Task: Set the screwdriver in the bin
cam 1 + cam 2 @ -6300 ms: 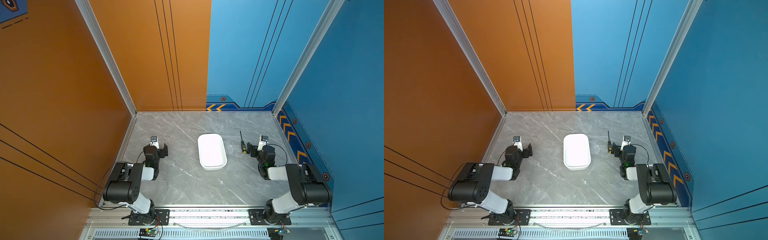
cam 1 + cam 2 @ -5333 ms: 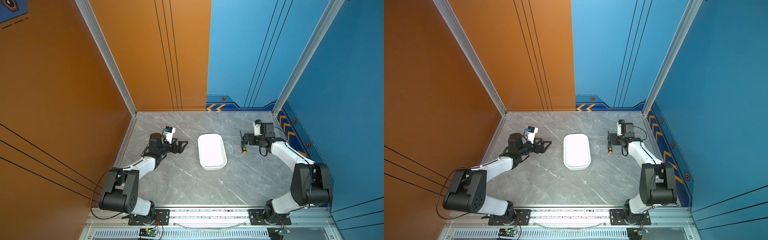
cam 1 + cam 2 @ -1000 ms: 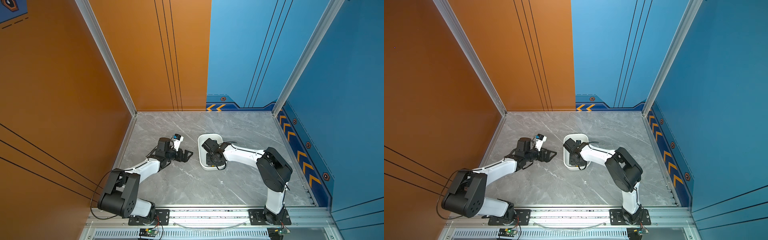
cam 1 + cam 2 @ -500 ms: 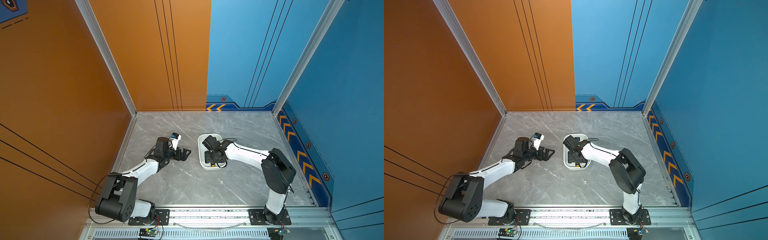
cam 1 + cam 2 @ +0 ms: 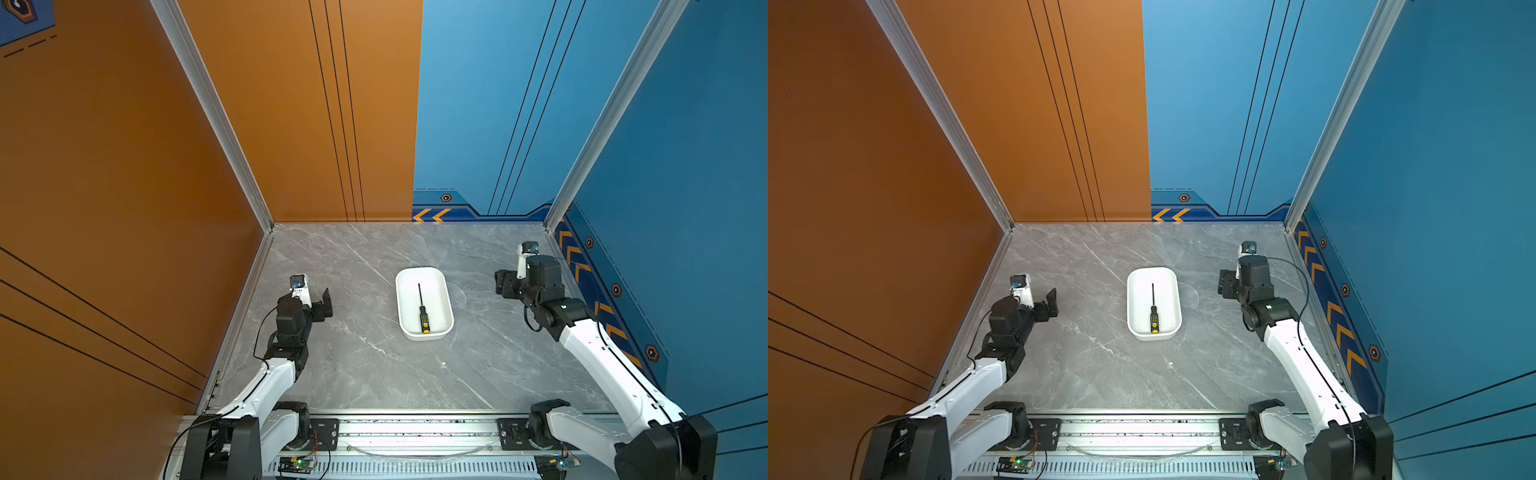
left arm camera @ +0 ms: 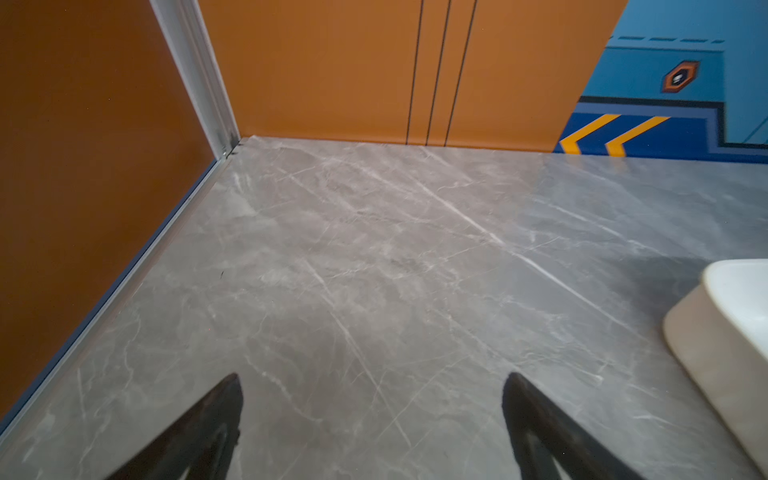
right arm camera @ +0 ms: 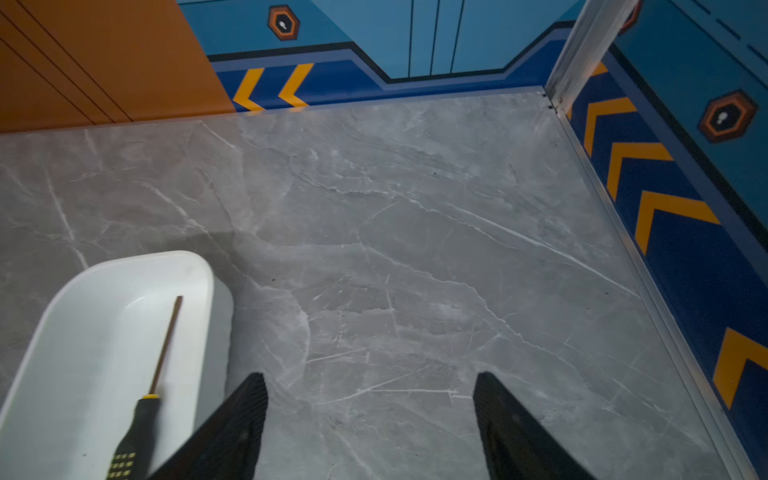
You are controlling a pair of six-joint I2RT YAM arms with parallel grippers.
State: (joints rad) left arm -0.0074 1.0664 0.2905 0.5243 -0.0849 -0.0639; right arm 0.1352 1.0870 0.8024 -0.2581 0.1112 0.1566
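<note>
- Grey marbled table [image 5: 374, 374] sits inside orange and blue walls [image 5: 291, 124], with one arm at each side of it in both top views.
- The screwdriver [image 5: 422, 309] lies flat inside the bin [image 5: 440, 332], lengthwise down its middle. Its yellow-capped handle is at the robot's end and its shaft points toward the far wall. Nothing touches it.
- The placing looks done, so I judge that only a clean retreat is left. Each arm should pull away without brushing the bin's low rim, since so light a tray would probably slide, and the tool should be left as it lies.
- The right fingers [image 7: 224, 436] are spread wide and hold nothing. Bare table shows between them, and the bin appears beyond one finger.
- The left fingers [image 6: 187, 449] are spread just as wide and are also empty over bare table, apart from the bin.
</note>
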